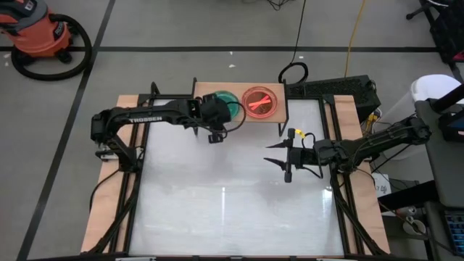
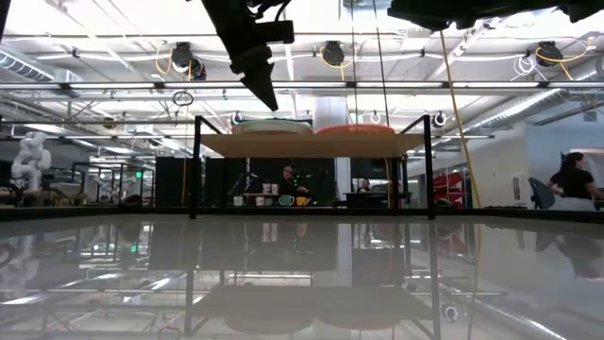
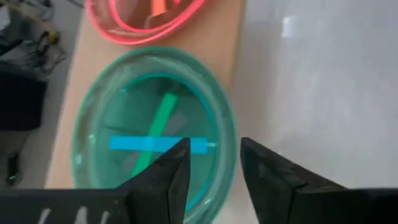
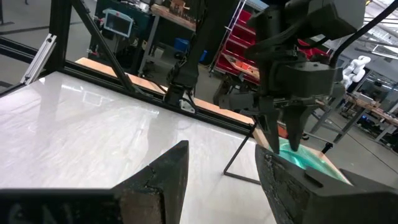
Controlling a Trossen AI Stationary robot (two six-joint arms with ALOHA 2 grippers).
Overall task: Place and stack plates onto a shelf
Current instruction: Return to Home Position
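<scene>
The shelf (image 1: 280, 116) stands at the table's far edge, a light-wood board on black legs (image 2: 195, 170). Two plate stacks rest on it. A green plate (image 3: 155, 124) tops the left stack (image 1: 229, 97), with blue showing through it. A pink plate (image 1: 259, 101) tops the right stack (image 2: 354, 128). My left gripper (image 3: 214, 158) hangs open just above the green plate's near rim, pointing down (image 2: 267, 94), one finger over the plate's inside and one beyond its rim. My right gripper (image 1: 272, 154) is open over the table's right middle, holding nothing (image 4: 221, 162).
The white tabletop (image 1: 225, 203) spreads out in front of the shelf, with wooden side planks (image 1: 109, 196) and black frame rails along its edges. A black box and cables (image 1: 341, 90) sit beyond the far right corner. People sit in the room behind (image 2: 576, 175).
</scene>
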